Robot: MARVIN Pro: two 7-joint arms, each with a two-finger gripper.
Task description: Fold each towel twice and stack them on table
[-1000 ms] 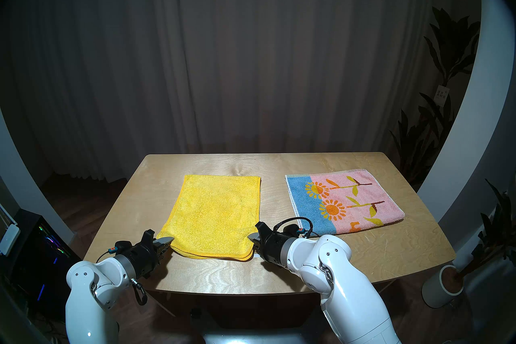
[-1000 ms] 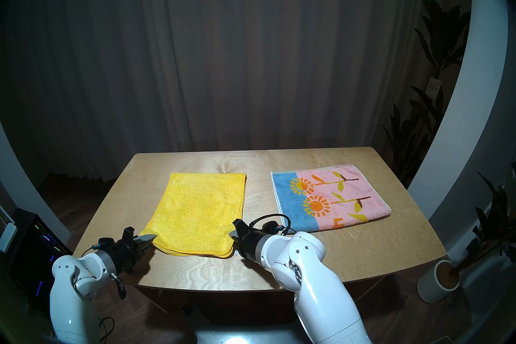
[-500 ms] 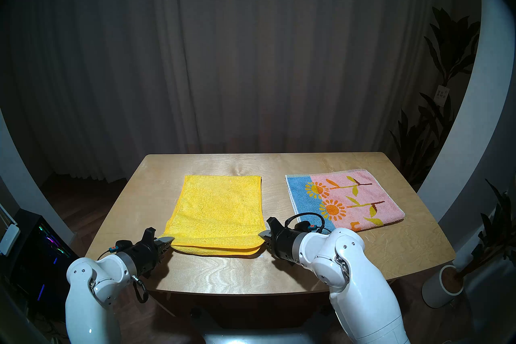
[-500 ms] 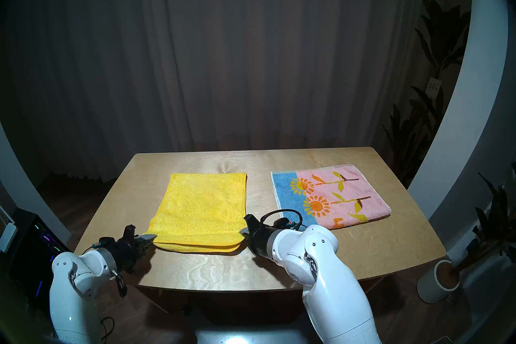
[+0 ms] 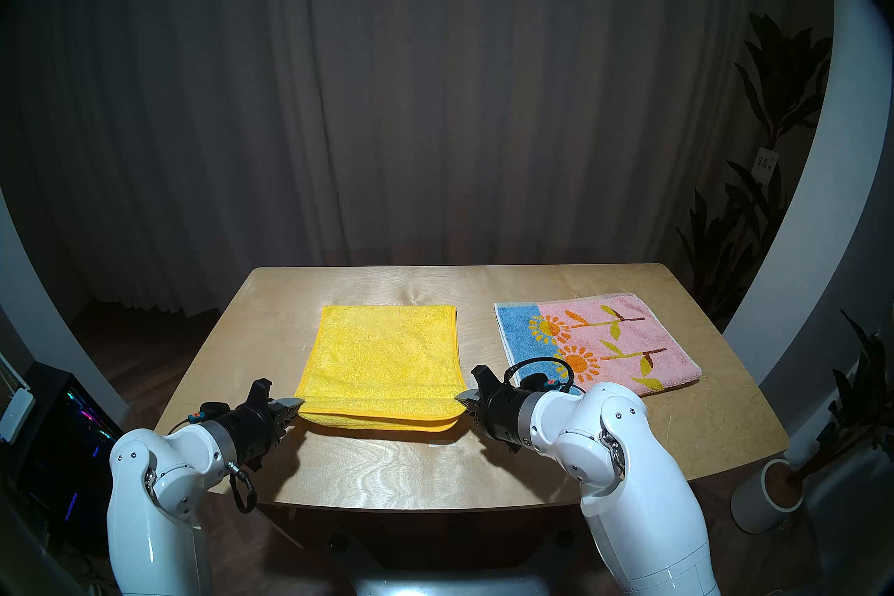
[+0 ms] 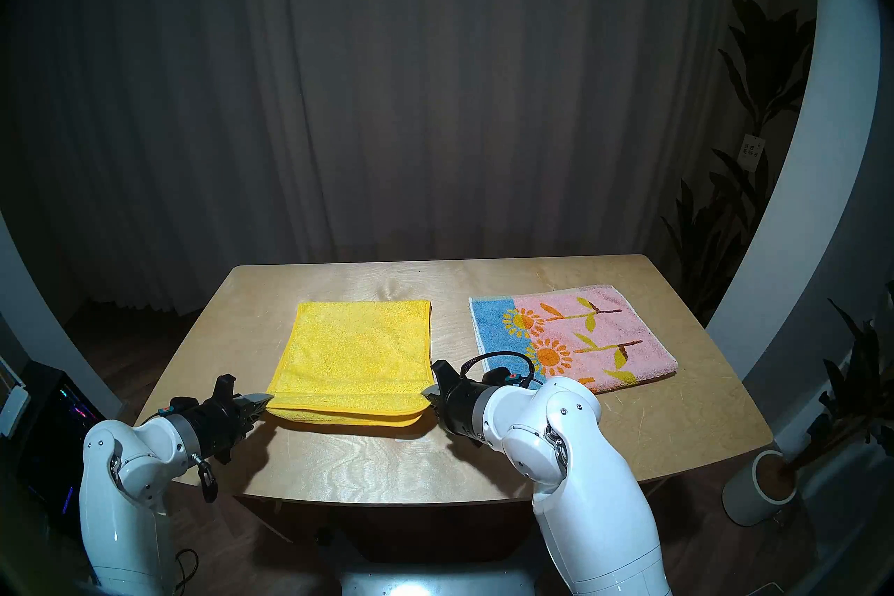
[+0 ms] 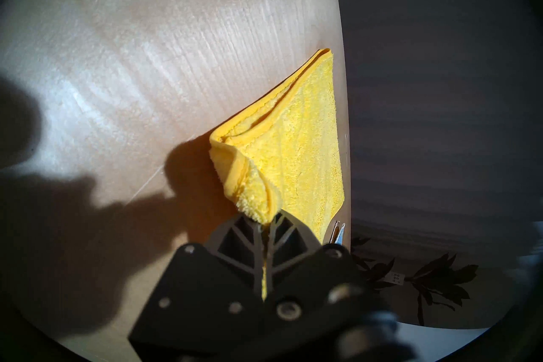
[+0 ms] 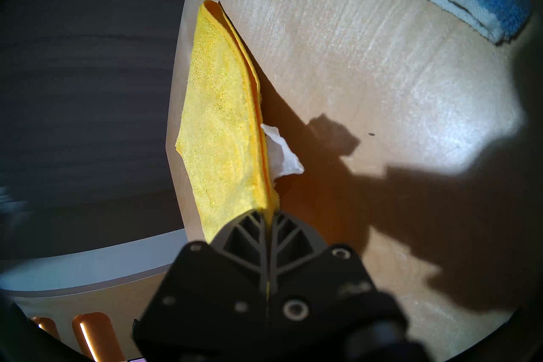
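In the lower centre of the head view, the yellow towel (image 5: 382, 363) is pinched at its two near corners by the left gripper (image 5: 296, 406) and right gripper (image 5: 459, 397), its free length stretching toward the table's (image 5: 377, 469) far edge, upward in frame.

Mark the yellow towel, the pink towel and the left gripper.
yellow towel (image 5: 382, 358), head left view, middle of its top face.
pink towel (image 5: 624, 338), head left view, pink field between the flower stems.
left gripper (image 7: 266, 223), left wrist view, between the fingertips, shut on the towel's corner.
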